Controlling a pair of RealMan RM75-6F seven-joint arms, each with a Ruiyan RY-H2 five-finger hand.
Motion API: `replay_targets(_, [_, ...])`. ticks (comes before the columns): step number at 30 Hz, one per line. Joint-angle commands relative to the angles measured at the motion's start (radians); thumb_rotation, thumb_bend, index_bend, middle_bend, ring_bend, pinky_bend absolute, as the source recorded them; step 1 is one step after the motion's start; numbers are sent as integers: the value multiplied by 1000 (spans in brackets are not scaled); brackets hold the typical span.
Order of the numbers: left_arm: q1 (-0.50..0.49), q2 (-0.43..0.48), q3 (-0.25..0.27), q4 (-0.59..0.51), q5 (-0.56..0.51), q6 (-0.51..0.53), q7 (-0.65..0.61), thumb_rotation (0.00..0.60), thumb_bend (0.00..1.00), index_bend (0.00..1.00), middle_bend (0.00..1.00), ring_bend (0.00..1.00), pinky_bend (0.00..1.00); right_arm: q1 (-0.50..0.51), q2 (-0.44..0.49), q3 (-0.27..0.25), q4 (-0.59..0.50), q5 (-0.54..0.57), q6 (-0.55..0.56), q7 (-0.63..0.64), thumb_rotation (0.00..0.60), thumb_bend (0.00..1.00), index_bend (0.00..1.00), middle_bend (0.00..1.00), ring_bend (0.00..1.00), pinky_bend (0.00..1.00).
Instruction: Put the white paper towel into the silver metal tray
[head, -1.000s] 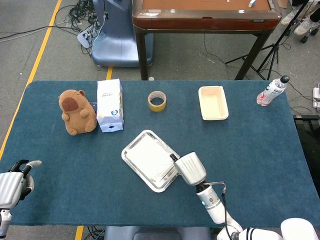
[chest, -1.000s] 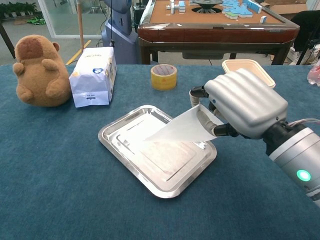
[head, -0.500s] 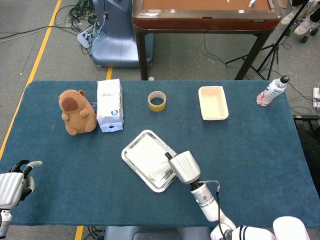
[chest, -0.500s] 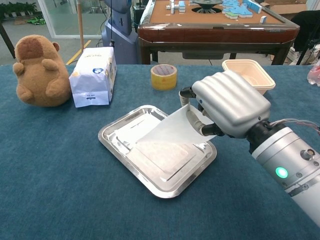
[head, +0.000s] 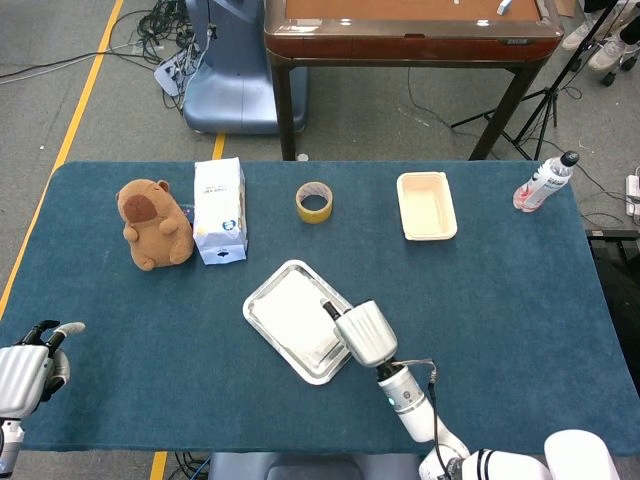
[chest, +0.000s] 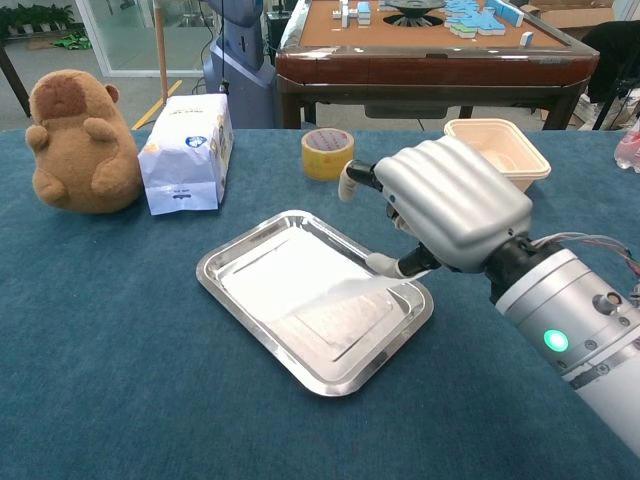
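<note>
The white paper towel (chest: 290, 280) lies partly inside the silver metal tray (chest: 215, 283), its near right part still in the air near my right thumb. My right hand (chest: 450, 205) hovers over the tray's right side with its fingers spread and nothing between them. In the head view the towel (head: 295, 315) fills most of the tray (head: 252, 305), and the right hand (head: 362, 333) covers the tray's near right corner. My left hand (head: 25, 375) hovers at the table's near left edge, holding nothing, fingers apart.
A brown plush animal (chest: 75, 140) and a white tissue pack (chest: 185, 150) stand at the back left. A yellow tape roll (chest: 327, 153) and a beige container (chest: 500, 145) sit behind the tray. A bottle (head: 543, 182) stands at the far right.
My right hand moved left over the tray, lowered the towel and let go of it; the towel is still settling into the tray. The left hand has not moved.
</note>
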Motion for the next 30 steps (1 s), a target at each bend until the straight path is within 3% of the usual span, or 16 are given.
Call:
replay_targets(1, [0, 0, 0, 0, 0, 0, 0, 600, 0, 311, 285, 230, 427, 1, 0, -1, -1, 0, 1, 1, 600, 95, 310, 1000, 1000, 1000])
replay_targets(6, [1, 1, 1, -1, 1, 0, 0, 600, 0, 311, 285, 230, 426, 3, -1, -2, -5, -4, 5, 6, 600, 38, 281, 1000, 1000, 1000])
replay_targets(19, [0, 1, 1, -2, -1, -2, 0, 600, 0, 311, 285, 230, 427, -11, 80, -33, -109, 37, -56, -23, 600, 59, 299, 1000, 1000, 1000])
replay_targets(21, [0, 1, 0, -2, -2, -1, 0, 600, 0, 311, 285, 230, 427, -13, 106, -40, -145, 64, -89, -35, 600, 127, 304, 1000, 1000, 1000])
replay_targets(24, [1, 0, -1, -2, -3, 0, 0, 600, 0, 311, 285, 230, 427, -13, 153, -41, -211, 112, -140, -66, 600, 310, 306, 1000, 1000, 1000])
replay_targets(30, [0, 0, -1, 0, -5, -5, 1, 600, 0, 311, 285, 230, 427, -9, 226, -43, -309, 176, -197, -121, 600, 758, 306, 1000, 1000, 1000])
